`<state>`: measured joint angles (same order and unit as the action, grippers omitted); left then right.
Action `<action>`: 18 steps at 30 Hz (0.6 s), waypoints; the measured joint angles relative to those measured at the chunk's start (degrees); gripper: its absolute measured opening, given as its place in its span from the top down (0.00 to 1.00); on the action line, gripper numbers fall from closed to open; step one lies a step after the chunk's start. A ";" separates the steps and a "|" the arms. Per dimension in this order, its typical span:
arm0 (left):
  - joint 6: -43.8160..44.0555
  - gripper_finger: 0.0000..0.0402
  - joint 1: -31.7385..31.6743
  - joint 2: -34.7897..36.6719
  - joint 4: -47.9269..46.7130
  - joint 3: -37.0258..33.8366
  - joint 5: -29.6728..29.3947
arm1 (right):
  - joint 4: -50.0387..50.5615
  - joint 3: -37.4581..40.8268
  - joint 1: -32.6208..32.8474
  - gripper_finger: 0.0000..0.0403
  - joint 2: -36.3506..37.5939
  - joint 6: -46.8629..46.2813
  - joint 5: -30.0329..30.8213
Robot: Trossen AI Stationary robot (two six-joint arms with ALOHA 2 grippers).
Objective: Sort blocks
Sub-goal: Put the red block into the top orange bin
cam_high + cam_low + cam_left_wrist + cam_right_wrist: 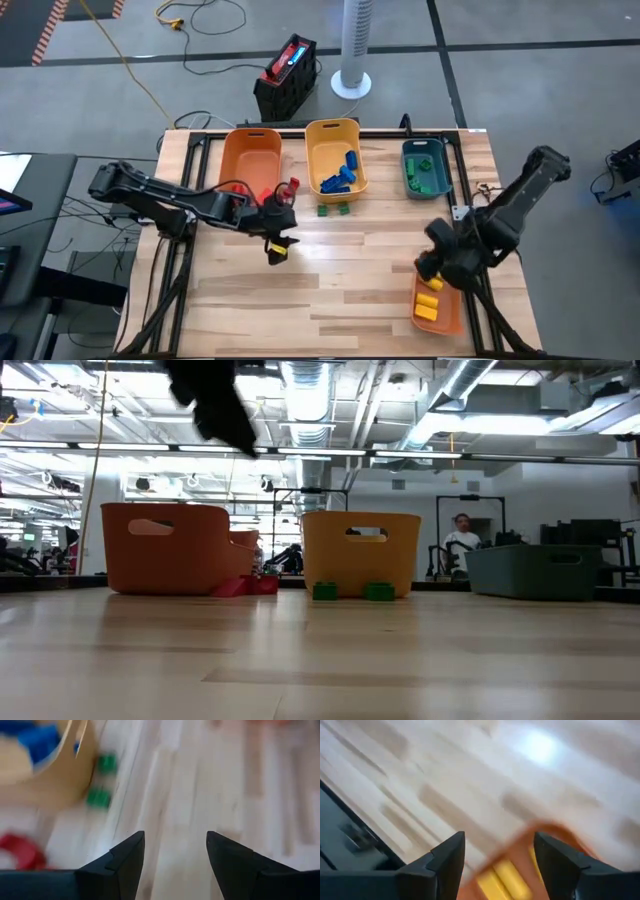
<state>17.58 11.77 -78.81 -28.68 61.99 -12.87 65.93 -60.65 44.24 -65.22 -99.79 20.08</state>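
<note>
Small green blocks (351,591) beside yellow bin (361,550)

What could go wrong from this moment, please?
1. The left end effector is open over bare wood, with two green blocks and red blocks lying close against the bins; reaching for them could nudge a bin.
2. The right end effector hangs above the small orange bin near the table corner; bumping could push it off.
</note>
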 joint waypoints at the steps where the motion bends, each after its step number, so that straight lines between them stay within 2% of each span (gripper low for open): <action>1: 1.02 0.48 0.01 -0.02 -1.02 -1.00 -0.26 | -0.46 -0.41 -1.42 0.40 -0.17 1.47 1.80; 6: 8.56 0.48 3.10 -0.06 -6.90 -6.07 -0.42 | -6.77 -0.69 -9.76 0.41 -2.00 11.73 9.17; 9: 10.30 0.48 5.34 -0.06 -8.01 -7.42 -3.24 | -13.90 -0.69 -14.95 0.41 -4.03 20.87 11.88; 13: 8.16 0.48 5.12 -0.06 -7.48 -8.08 -4.46 | -22.52 -0.71 -21.28 0.41 -7.19 31.25 11.91; 18: 3.47 0.48 0.90 -0.06 -7.43 -8.17 -4.98 | -32.12 -0.69 -25.80 0.41 -10.45 37.57 11.03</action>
<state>21.05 12.67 -78.87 -36.10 53.82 -17.85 33.81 -61.34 18.44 -75.67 -62.22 31.11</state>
